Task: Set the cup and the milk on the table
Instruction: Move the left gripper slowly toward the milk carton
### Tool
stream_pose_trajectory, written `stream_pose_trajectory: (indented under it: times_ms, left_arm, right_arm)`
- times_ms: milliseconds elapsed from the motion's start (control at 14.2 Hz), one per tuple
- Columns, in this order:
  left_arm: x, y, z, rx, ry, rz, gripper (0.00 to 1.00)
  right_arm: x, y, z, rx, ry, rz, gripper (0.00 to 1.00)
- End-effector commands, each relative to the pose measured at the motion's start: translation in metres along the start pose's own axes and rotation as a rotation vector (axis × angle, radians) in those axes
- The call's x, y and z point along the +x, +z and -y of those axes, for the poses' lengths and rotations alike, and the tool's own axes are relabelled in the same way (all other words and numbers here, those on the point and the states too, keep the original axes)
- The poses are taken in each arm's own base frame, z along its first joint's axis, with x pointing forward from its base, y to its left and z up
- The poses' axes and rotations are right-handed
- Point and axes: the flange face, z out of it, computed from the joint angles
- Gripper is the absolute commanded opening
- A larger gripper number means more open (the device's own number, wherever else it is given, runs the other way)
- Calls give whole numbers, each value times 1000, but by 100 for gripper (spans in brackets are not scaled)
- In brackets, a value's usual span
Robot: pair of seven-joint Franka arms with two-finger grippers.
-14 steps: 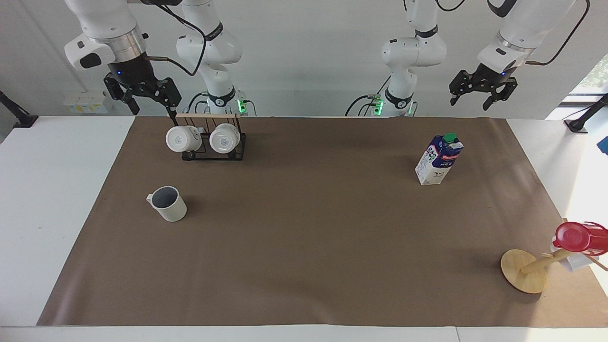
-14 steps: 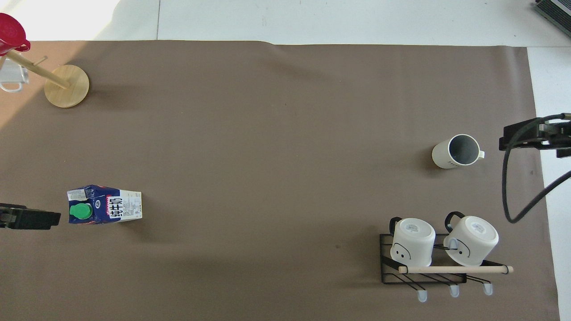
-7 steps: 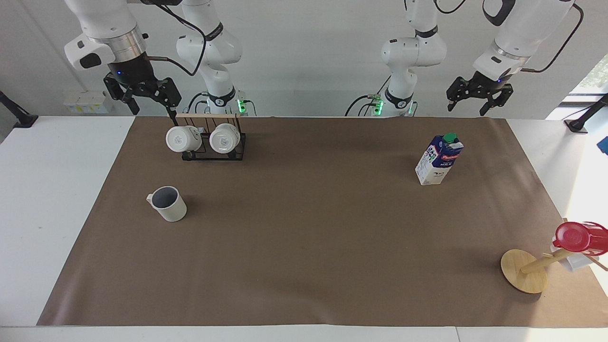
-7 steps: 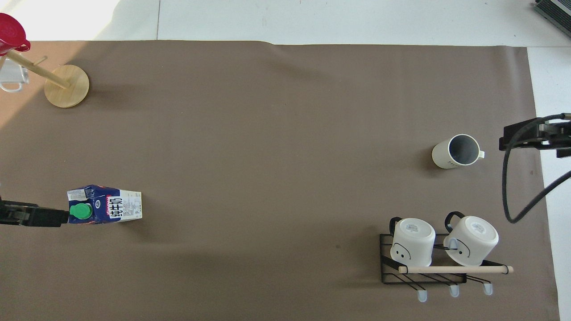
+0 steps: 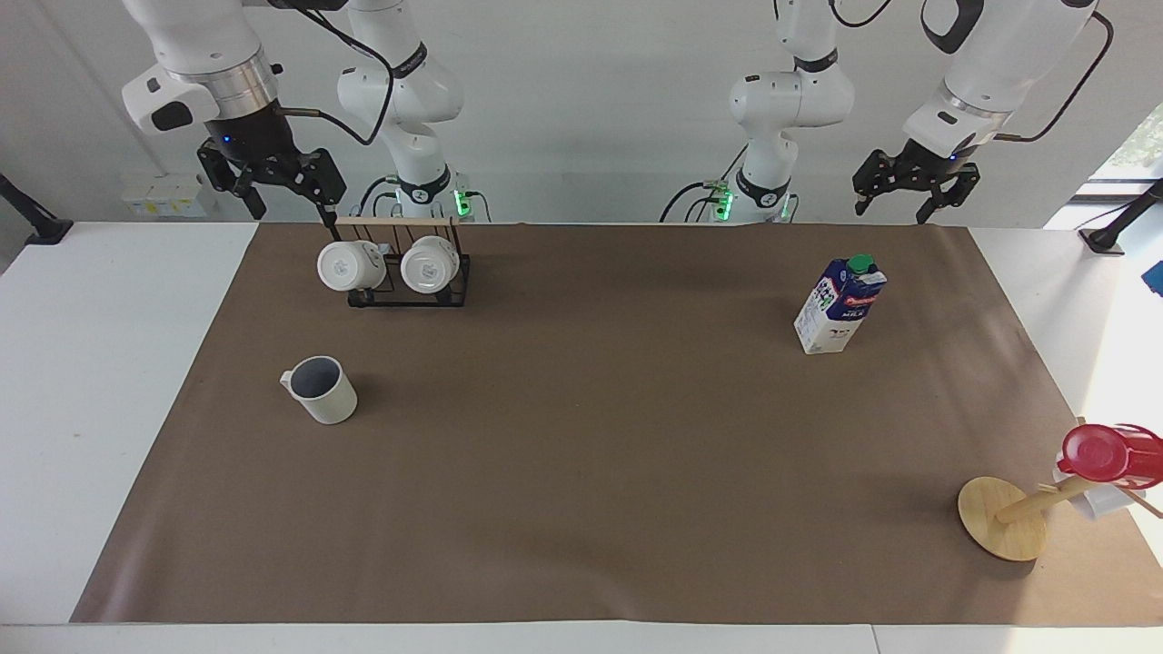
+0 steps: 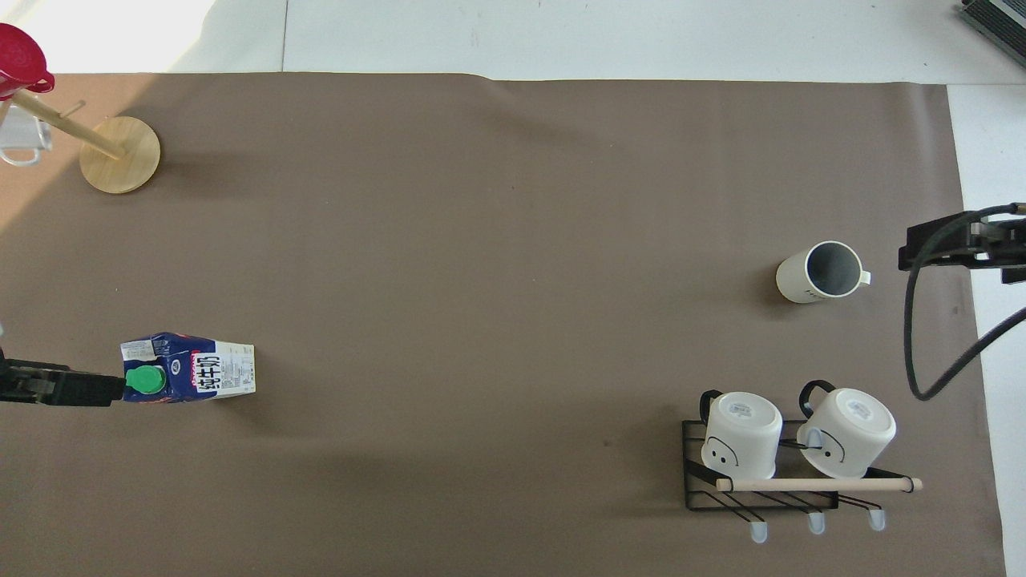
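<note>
The cup, cream-white with a dark inside, stands upright on the table's brown sheet toward the right arm's end. The milk, a blue and white carton with a green cap, stands upright toward the left arm's end. High over the sheet's edge by the robots, my left gripper hangs open and empty, well apart from the milk. My right gripper waits open and empty in the air high above the table, clear of the cup.
A black wire rack with a wooden bar holds two white mugs, nearer to the robots than the cup. A wooden mug tree carries a red cup at the left arm's end.
My left gripper has sunk a little and shifted toward the table's middle; from above, its tip now reaches the milk's cap. The right arm, cup and milk have not moved.
</note>
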Motion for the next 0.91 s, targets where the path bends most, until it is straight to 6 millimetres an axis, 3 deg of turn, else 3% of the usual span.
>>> stream_pose_trajectory:
  times_ms: [0, 351, 842]
  left_arm:
    - [-5, 0, -3, 21, 7, -18, 100]
    - [-1, 9, -4, 20, 6, -10, 100]
    - [1, 22, -3, 21, 4, -17, 100]
  right_arm:
    - [-4, 0, -5, 15, 16, 6, 100]
    - [3, 0, 0, 15, 10, -29, 100]
    - [29, 30, 2, 24, 4, -54, 100]
